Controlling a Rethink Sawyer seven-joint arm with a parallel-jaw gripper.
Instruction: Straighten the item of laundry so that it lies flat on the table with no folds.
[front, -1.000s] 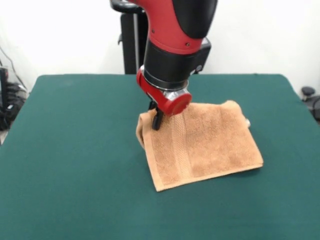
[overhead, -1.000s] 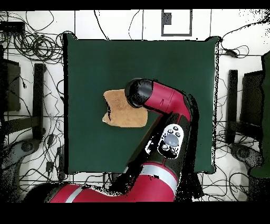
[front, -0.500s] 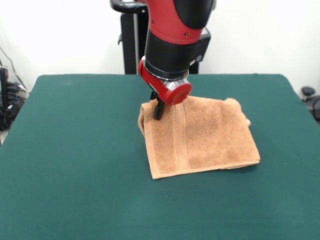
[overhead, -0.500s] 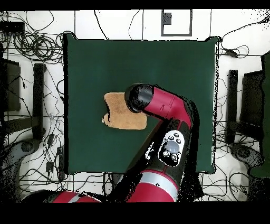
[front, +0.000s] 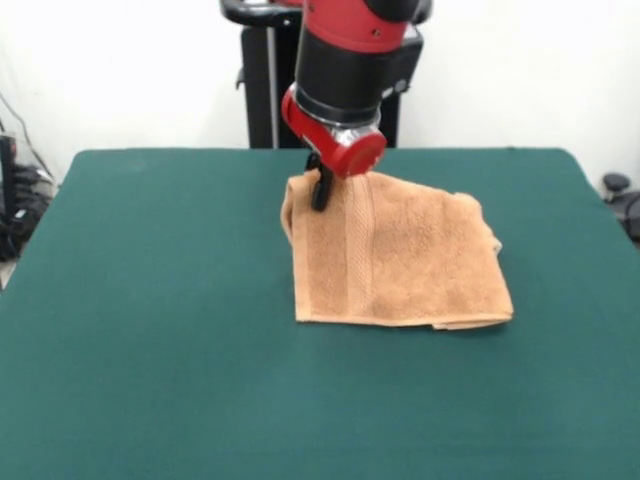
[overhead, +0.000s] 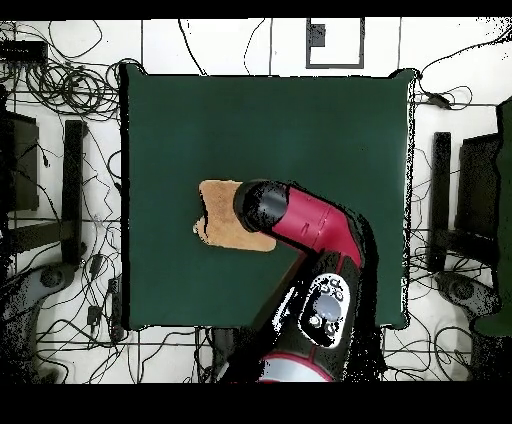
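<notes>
**Ana:** Front view has the towel (front: 400, 260) lying a little right of the middle of the table (front: 150, 330), orange-tan terry, one woven band running down near its left edge. Where's the gripper (front: 320, 188)?

**Ben:** At the towel's far left corner, hanging under the red arm. That corner rides up off the green cloth toward the dark tips, so I'd judge it pinched, but I cannot tell from either picture whether the tips are together or apart. From overhead the arm covers that part of the towel (overhead: 218, 215).

**Ana:** How will it handle?

**Ben:** Light, soft and limp, I'd guess. It drapes and won't hold a shape, and terry probably drags on felt, so pulling one corner may bunch the rest.

**Ana:** It isn't flat yet?

**Ben:** No. The left edge curls under, the far right corner is rumpled, and a second layer peeks out along the near edge. Corners are the places to grip.
</notes>
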